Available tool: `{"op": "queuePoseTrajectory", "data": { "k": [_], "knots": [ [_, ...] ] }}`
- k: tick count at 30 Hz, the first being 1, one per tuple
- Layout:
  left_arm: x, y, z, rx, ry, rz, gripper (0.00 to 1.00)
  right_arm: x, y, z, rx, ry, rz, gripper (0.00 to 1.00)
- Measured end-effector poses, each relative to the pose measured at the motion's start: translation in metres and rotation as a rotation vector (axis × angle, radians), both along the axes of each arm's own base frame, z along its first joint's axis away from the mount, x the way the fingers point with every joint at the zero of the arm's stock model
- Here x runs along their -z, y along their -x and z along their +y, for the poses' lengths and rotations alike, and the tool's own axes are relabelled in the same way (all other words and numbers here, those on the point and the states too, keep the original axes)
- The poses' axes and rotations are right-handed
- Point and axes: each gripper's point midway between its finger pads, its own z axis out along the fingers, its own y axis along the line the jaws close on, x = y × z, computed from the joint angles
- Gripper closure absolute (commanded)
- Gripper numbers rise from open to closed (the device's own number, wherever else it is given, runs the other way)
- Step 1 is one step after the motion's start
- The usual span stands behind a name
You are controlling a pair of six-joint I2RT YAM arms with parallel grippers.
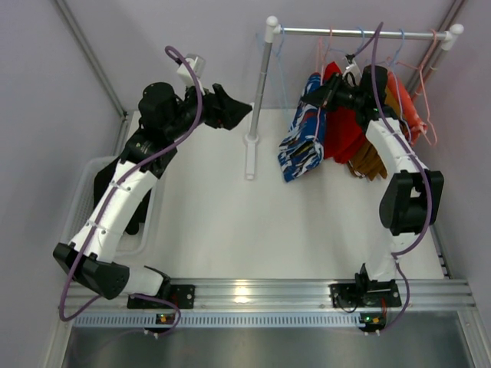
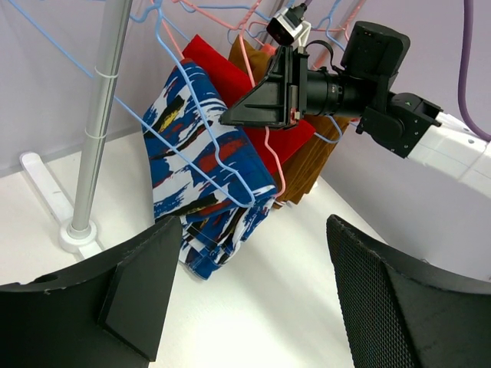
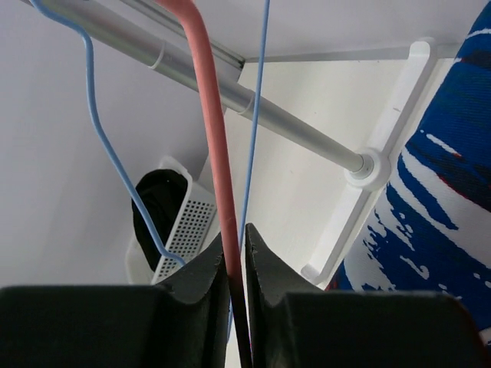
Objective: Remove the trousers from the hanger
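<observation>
Near the left edge of the table, a white perforated plastic basket holds a folded black cloth garment. This item is off the rail. The left fingers stand wide apart, holding nothing, over the far-left part of the table and facing the rack.

At the far-right corner, a white-posted metal rail carries wire hangers with four garments. The blue patterned trousers hang nearest the post, then the plain red trousers, brown trousers and orange-red trousers. The right fingers are closed on a pink wire hanger.

Judgement: the step in hand is steadying one hanger. The next move calls for the left fingers to close on its cloth and draw it off. Which garment that hanger carries cannot be told.

Only the right wrist view shows the pinch itself, with a blue wire just beside it. Only the top view shows all four garments.
</observation>
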Motion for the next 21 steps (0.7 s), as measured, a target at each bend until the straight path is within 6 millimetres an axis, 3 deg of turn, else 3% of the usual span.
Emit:
{"op": "queuePoseTrajectory", "data": {
  "k": [4, 15, 21],
  "knots": [
    [0.003, 0.000, 0.000, 0.000, -0.004, 0.008, 0.19, -0.003, 0.000, 0.001, 0.000, -0.018, 0.004, 1.00],
    [0.007, -0.001, 0.000, -0.001, -0.008, 0.017, 0.19, -0.014, 0.001, 0.004, -0.007, -0.057, 0.004, 1.00],
    [0.010, -0.001, 0.000, -0.002, -0.010, 0.023, 0.19, -0.033, 0.002, 0.005, -0.001, -0.089, -0.022, 1.00]
  ]
}}
